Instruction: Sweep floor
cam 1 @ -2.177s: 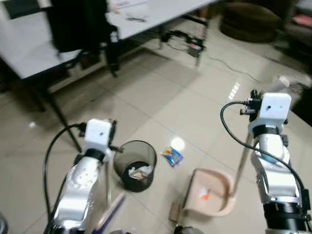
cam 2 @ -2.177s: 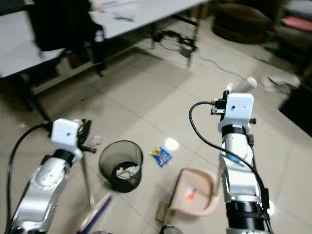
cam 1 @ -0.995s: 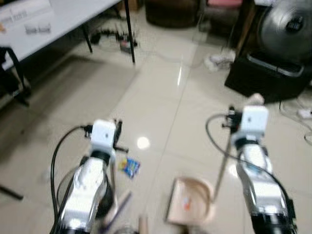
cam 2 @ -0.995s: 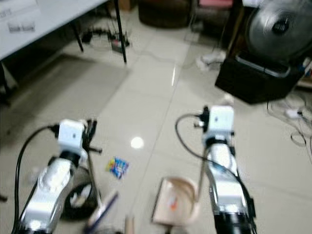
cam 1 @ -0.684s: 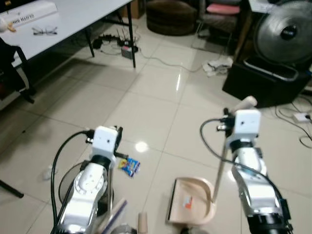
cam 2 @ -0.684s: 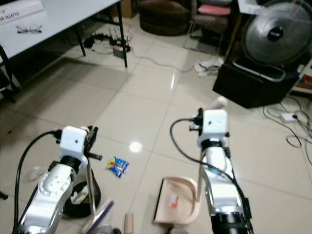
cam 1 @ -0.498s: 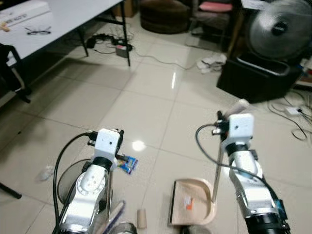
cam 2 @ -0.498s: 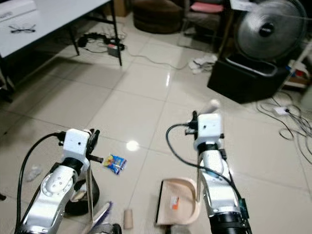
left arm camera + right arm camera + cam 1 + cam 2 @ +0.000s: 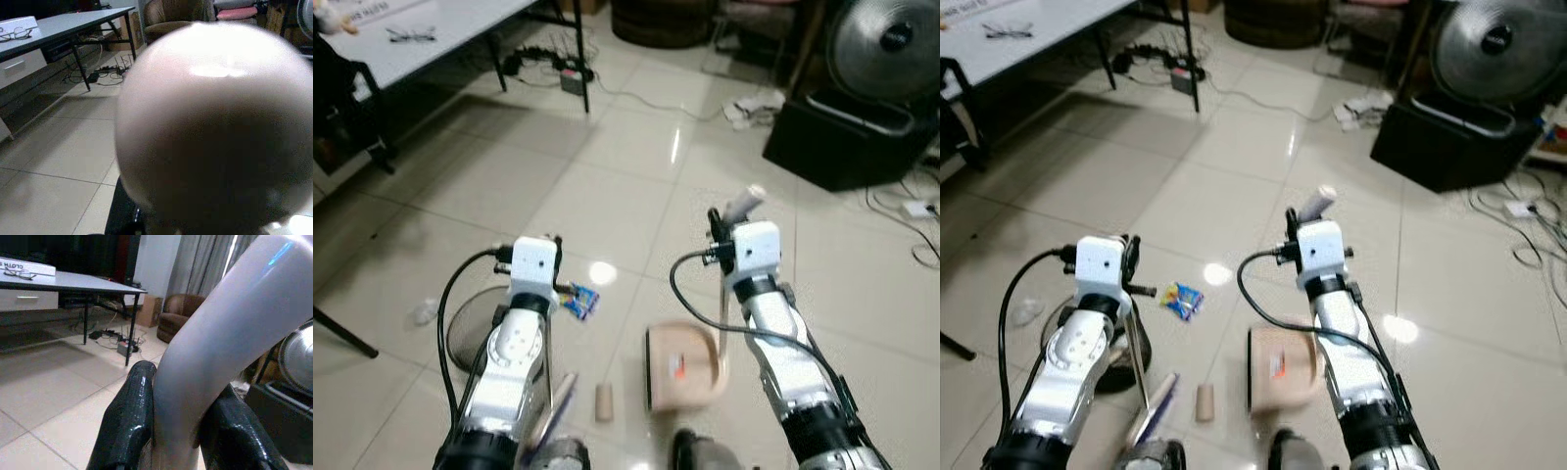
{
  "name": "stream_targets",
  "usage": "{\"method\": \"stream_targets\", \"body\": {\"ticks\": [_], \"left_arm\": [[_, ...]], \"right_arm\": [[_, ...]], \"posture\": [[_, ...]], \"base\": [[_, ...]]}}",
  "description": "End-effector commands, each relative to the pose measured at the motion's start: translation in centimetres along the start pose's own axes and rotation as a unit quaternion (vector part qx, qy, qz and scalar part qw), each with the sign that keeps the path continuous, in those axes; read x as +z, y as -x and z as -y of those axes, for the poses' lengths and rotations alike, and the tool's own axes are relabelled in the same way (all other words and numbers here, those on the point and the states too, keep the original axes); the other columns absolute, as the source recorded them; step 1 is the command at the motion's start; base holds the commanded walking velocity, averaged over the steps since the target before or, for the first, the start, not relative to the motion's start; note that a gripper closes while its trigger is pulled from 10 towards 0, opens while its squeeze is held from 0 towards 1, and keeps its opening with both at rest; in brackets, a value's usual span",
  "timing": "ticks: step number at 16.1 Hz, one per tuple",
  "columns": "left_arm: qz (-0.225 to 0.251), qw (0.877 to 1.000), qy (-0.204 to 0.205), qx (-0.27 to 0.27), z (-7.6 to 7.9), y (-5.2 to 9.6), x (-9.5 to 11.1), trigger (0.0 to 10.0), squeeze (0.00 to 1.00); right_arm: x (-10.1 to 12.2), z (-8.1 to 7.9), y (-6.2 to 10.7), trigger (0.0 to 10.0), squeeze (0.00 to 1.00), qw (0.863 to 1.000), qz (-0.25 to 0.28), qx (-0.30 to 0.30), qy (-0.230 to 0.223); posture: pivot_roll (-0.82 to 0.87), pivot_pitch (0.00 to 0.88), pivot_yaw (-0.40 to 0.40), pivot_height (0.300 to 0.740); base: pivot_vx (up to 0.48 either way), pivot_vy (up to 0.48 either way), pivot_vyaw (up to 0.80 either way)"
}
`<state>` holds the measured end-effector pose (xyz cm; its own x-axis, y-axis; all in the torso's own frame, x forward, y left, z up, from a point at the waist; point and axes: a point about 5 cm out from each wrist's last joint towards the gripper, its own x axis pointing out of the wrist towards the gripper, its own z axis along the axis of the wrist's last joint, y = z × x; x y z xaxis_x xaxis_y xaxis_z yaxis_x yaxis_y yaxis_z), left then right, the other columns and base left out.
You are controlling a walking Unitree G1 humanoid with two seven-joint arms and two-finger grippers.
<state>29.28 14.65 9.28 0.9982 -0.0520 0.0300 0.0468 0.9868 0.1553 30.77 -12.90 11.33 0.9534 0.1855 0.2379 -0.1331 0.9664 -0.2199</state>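
We're looking down at a tiled floor (image 9: pixel 607 186) with a grey table (image 9: pixel 431 39) off to the far left and a fan (image 9: pixel 886 44) over a black box (image 9: pixel 847 147) at the far right.

Both arms are bent at the elbow and reach forward and up from the bottom edge, wrists about level with each other. The right gripper (image 9: pixel 176 426) has its two black fingers (image 9: pixel 129 421) clamped tight on the dustpan handle (image 9: pixel 220 342), which fills the right wrist view; the handle's tip (image 9: pixel 745 203) pokes out above the wrist. The pan (image 9: pixel 680 367) sits on the floor between the arms, just left of the right arm, with a small orange scrap (image 9: pixel 677 368) in it.

The left gripper (image 9: pixel 538 294) is up on the broom stick (image 9: pixel 1139 367). The left wrist view is just a big pale blurry blob (image 9: pixel 215 132), so we can't tell how far those fingers are spread. The broom head (image 9: pixel 1156 406) is down low by the left arm.

A bin (image 9: pixel 475 328) is partly hidden behind the left arm. A blue-and-yellow wrapper (image 9: pixel 579 302) lies just right of the left wrist, and a small tan cylinder (image 9: pixel 603 402) lies left of the pan.
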Motion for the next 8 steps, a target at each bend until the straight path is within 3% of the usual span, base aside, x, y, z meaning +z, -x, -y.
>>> {"method": "stream_targets", "body": {"ticks": [1,3,5,8], "left_arm": [[0.005,1.000,0.000,0.013,0.3,-0.3,-0.2,10.0,0.00],[0.011,0.999,-0.003,0.032,0.4,-0.5,-0.3,10.0,0.00],[0.017,0.997,0.022,0.078,0.4,-1.1,-0.4,10.0,0.00],[0.029,0.995,0.026,0.096,0.5,-1.5,0.0,10.0,0.00]], "right_arm": [[0.0,0.0,-0.3,10.0,0.00,1.000,0.016,0.000,0.012],[-0.4,-0.2,-0.2,10.0,0.00,1.000,0.016,0.004,0.021],[-1.5,-0.9,0.0,10.0,0.00,0.999,0.002,0.010,0.033],[-2.3,-1.1,-0.2,10.0,0.00,0.999,-0.013,0.001,0.033]], "posture": [[0.01,0.201,0.016,0.740],[0.01,0.206,0.013,0.740],[0.01,0.219,0.008,0.740],[0.03,0.249,0.007,0.740]], "base": [[0.000,0.000,0.00],[0.000,0.000,0.00],[0.000,0.000,0.00],[0.000,0.000,0.00]]}}
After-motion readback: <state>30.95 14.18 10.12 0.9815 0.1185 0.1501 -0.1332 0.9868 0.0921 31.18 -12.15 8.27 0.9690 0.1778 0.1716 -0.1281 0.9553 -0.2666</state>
